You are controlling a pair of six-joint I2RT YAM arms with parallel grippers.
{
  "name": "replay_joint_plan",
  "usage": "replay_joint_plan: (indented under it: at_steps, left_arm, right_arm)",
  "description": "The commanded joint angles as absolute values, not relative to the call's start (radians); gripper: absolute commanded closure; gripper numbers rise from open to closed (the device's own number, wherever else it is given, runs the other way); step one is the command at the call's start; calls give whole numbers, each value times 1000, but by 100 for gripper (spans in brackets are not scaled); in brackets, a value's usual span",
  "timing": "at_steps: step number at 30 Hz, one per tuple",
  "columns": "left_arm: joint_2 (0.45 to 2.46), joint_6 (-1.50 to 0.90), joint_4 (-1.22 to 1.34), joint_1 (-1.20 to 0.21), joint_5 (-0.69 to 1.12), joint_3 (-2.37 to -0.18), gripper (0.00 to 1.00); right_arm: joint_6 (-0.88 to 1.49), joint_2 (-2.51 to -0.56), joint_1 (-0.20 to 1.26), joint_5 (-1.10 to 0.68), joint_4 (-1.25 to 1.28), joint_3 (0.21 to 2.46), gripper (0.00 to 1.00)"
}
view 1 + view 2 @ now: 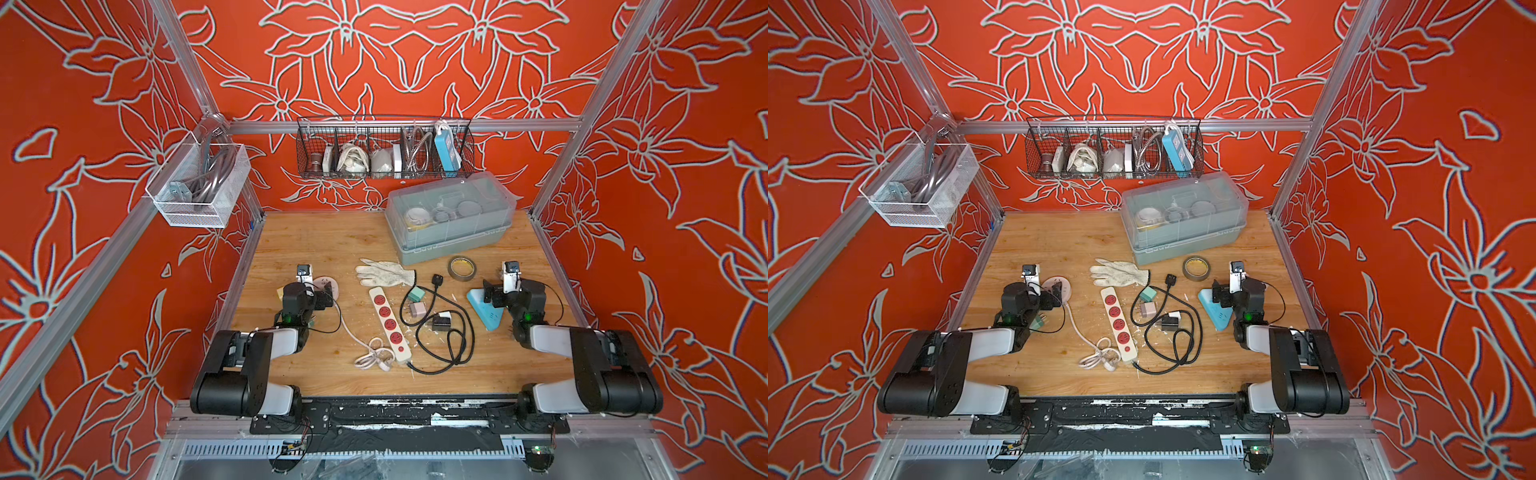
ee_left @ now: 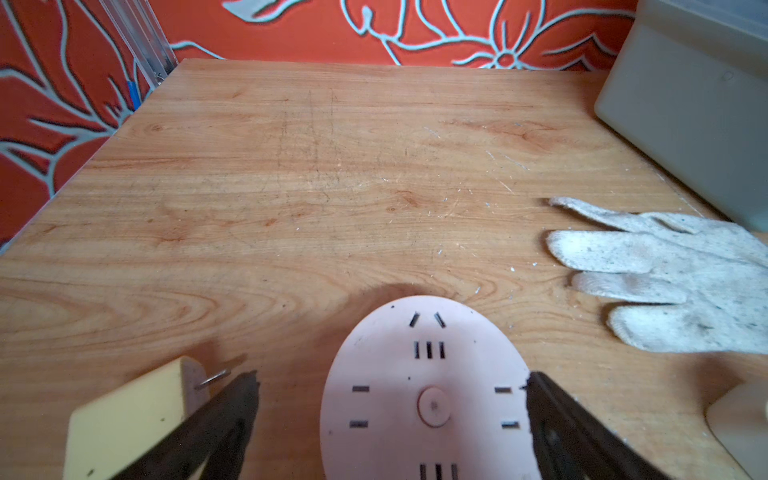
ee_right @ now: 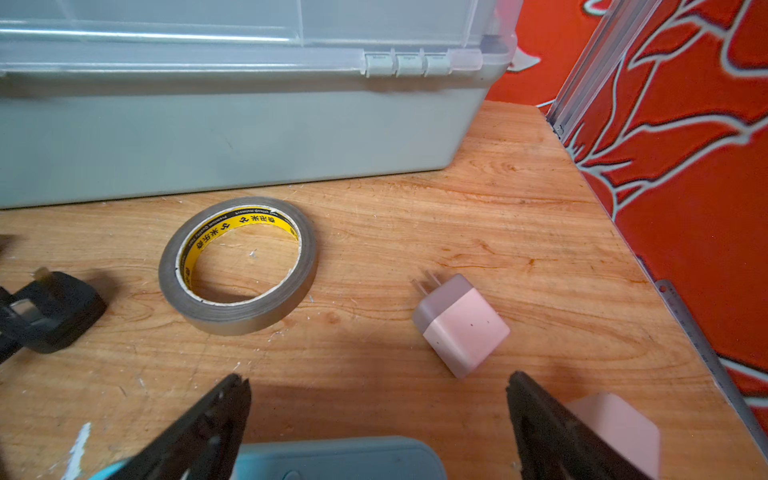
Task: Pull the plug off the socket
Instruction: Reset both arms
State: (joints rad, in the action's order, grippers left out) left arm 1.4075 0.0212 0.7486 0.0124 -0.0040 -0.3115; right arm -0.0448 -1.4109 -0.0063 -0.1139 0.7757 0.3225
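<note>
Left fingers [image 2: 224, 415]: spread wide, empty, straddling the round socket [image 2: 428, 395]; no plug shows in it. Right fingers [image 3: 216, 415]: wide, empty, over the blue triangular socket. Pink block [image 3: 615, 424] beside them, possibly the plug; seating unclear. Likely light, rigid, smooth: pinch its flat sides.

You've got a speckled work glove [image 1: 386, 272] lying flat on the wooden table [image 1: 316, 237], and a tape roll [image 1: 462, 268] near the lidded grey storage box [image 1: 449, 224].

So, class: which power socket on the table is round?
The pale pink disc socket under the left gripper; the red-faced strip is elongated and the blue socket is triangular.
</note>
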Motion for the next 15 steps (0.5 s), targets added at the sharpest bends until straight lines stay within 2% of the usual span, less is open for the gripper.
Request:
replay_joint_plan:
  at_steps: [1,15]
  left_arm:
    - [1406,12,772,17,0,-310,2]
    - [1405,13,772,17,0,-310,2]
  right_arm:
    - [-35,-1409,-4,-98,799,321,0]
    - [-36,-1406,-4,-97,793,321,0]
